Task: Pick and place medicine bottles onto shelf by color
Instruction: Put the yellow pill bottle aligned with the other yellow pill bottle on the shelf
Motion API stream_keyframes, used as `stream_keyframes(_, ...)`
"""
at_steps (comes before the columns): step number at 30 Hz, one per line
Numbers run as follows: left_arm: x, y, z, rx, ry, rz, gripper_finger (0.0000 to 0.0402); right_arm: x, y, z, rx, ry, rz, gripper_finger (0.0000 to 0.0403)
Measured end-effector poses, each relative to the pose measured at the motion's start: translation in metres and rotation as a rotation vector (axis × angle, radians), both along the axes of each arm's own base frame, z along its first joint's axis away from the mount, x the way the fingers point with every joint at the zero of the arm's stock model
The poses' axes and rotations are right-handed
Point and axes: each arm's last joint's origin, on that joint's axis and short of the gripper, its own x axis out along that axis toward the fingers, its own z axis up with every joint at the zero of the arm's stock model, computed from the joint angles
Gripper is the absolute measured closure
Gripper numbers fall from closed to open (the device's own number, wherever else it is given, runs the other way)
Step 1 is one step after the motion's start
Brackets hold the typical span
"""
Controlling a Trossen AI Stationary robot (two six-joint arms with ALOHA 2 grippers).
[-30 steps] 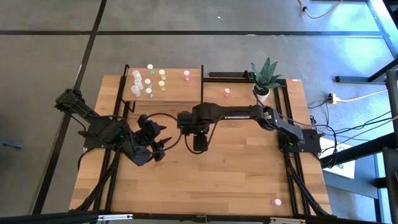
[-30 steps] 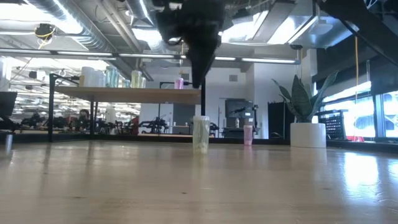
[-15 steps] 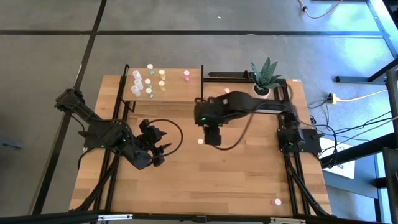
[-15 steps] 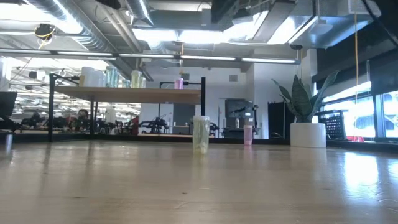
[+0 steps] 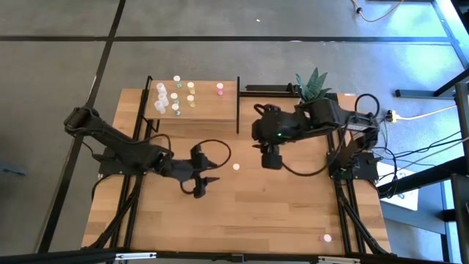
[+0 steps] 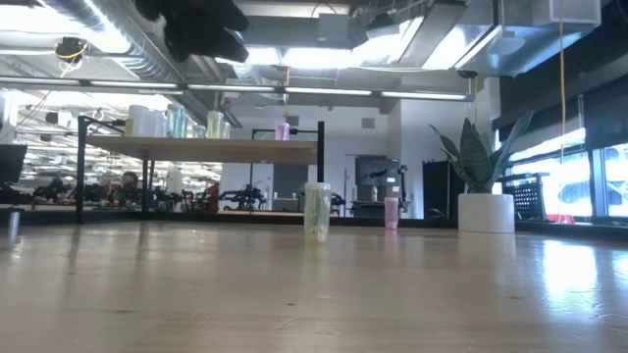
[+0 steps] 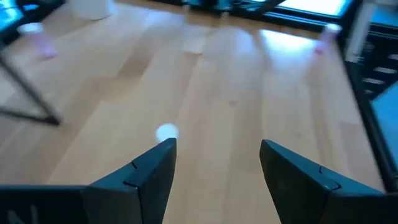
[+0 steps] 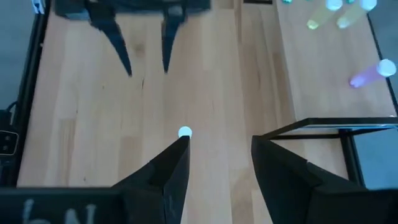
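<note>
On the bench: sorting part done; items listed largest first.
Shelf: raised light-wood platform at the far edge of the bench, carrying about 9 bottles.
Left arm: reaches toward mid-bench; left pincer released, empty, its tips aimed at the white-topped bottle.
Right arm: folded back toward the plant; right pincer released, empty, hovering to the right of that same bottle.
Whitish and green-topped bottles: grouped on the shelf's left part, with 2 yellowish tops just beside them; counted as placed.
Pink-topped bottle on shelf: alone near the right end; placed.
White-topped bottle: upright on open bench between both pincers; judged next to be taken.
Pink-topped bottle at near right corner: not yet shelved.
Pink-topped bottle beyond the shelf: visible from the low camera, on the bench near the plant pot; not yet shelved.
Remaining: 3 bottles, by this count.
</note>
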Motion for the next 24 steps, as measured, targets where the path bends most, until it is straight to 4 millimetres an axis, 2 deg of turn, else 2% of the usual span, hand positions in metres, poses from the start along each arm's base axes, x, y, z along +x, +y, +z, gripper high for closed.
stream_keyframes(5, 0.018, 0.013, -0.020, 0.028, 0.020, -0.046, 0.0176, -0.007, -0.001, 0.005, -0.001, -0.010, -0.002, 0.0230)
stream_keyframes(12, 0.050, 0.024, -0.055, 0.029, 0.058, -0.102, 0.0176, -0.007, -0.001, 0.005, -0.004, -0.007, 0.001, 0.0230)
stream_keyframes(19, 0.067, 0.037, -0.077, 0.070, 0.067, -0.079, 0.0176, -0.007, -0.001, 0.005, -0.001, -0.007, -0.002, 0.0230)
stream_keyframes(24, 0.072, 0.046, -0.088, 0.070, 0.098, -0.055, 0.0176, -0.007, -0.002, 0.005, -0.001, -0.007, -0.002, 0.0230)
